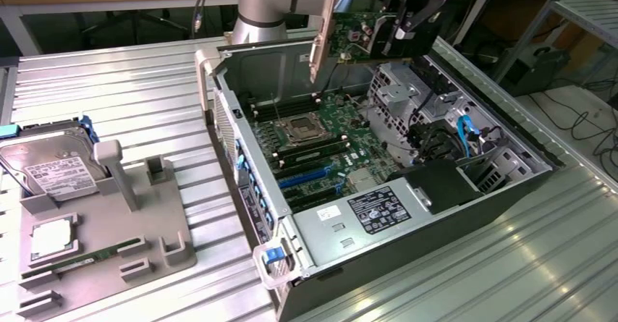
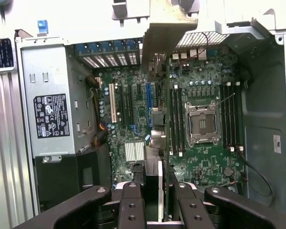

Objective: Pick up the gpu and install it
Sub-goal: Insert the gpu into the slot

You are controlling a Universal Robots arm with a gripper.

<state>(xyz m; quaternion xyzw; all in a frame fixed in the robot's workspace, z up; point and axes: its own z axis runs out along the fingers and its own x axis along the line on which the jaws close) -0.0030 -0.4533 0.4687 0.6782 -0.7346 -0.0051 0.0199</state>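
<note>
Above the open computer case [image 1: 386,192], in the exterior view, the arm [image 1: 259,7] comes down from the far side with its gripper [image 1: 404,27] clamped on the gpu [image 1: 349,36]. The card is held upright, clear of the motherboard [image 1: 319,145], and its pale bracket [image 1: 317,54] hangs by the case's far wall. Well apart, at the exterior view's left, a grey holder [image 1: 145,221] carries a hard drive [image 1: 53,166] and a memory stick [image 1: 82,260]. From the wrist view, the card appears edge-on between the black fingers [image 2: 132,205], over the board between the CPU socket [image 2: 201,123] and the expansion slots [image 2: 128,102]. A power supply [image 2: 47,105] flanks those slots.
</note>
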